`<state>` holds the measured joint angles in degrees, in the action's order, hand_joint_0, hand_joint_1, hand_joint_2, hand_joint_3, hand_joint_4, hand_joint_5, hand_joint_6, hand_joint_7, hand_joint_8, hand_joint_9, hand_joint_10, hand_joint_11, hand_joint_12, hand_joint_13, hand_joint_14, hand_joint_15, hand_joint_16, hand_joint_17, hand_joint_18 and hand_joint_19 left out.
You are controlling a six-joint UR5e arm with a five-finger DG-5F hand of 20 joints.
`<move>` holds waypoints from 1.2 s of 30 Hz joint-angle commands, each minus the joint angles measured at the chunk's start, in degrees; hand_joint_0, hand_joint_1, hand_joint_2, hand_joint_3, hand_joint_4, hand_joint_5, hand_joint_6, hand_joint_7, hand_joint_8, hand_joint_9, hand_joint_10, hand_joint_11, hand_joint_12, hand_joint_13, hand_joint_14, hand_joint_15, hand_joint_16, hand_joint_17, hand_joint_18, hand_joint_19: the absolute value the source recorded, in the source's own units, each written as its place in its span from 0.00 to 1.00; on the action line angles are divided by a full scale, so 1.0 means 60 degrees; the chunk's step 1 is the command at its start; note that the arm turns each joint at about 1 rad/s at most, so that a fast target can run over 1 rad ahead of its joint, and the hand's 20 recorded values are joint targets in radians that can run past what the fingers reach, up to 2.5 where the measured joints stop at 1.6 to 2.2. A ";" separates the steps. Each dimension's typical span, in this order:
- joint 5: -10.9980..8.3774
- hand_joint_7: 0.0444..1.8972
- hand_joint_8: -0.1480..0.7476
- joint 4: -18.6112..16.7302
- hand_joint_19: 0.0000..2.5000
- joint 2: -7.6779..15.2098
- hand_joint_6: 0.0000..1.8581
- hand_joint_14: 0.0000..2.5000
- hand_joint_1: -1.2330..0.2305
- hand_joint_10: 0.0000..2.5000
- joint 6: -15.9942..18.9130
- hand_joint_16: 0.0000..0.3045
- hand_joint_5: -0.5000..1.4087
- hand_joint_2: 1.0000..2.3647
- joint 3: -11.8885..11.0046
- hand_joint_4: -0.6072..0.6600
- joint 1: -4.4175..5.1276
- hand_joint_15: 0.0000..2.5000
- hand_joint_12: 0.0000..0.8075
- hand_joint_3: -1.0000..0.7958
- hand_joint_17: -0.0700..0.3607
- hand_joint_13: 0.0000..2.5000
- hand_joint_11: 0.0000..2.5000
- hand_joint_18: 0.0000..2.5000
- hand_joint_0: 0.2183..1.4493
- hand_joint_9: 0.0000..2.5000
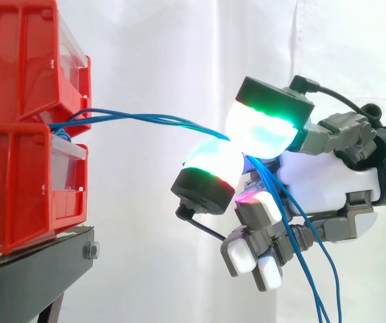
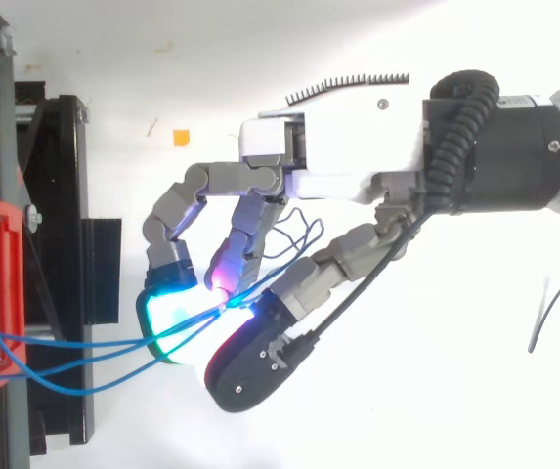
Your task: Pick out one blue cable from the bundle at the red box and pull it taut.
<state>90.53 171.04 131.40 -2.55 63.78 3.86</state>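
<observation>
The robot's hand (image 1: 327, 180) pinches thin blue cables (image 1: 152, 119), seemingly several rather than one, between glowing pads (image 1: 263, 131), the strands from the stacked red plastic bins (image 1: 17, 87) not yet taut.

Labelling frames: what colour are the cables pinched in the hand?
Blue; the cables show best in the side view, pinched by the hand.

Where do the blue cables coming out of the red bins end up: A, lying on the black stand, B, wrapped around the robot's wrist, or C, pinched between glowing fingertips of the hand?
C: the blue cables run from the red bins across to the hand, whose glowing fingertips pinch them.
</observation>
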 commanded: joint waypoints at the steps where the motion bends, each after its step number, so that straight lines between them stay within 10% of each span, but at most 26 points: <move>1: 0.0000 0.50 0.55 0.0044 0.18 0.0000 0.49 0.01 0.39 0.01 0.0000 0.16 0.20 0.00 -0.0009 0.55 0.0001 0.15 0.46 0.28 0.42 0.39 0.24 0.39 0.27 0.47; 14: 0.0000 0.52 0.54 0.0044 0.19 0.0000 0.47 0.01 0.49 0.01 0.0000 0.16 0.21 0.00 0.0005 0.54 0.0016 0.15 0.46 0.28 0.42 0.39 0.23 0.38 0.27 0.48; 36: -0.0030 0.63 0.55 0.0073 0.17 0.0000 0.49 0.01 0.22 0.01 0.0000 0.16 0.21 0.01 -0.0009 0.50 0.0016 0.15 0.46 0.39 0.41 0.39 0.24 0.39 0.39 0.48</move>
<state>90.35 171.32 131.40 -2.55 63.73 4.02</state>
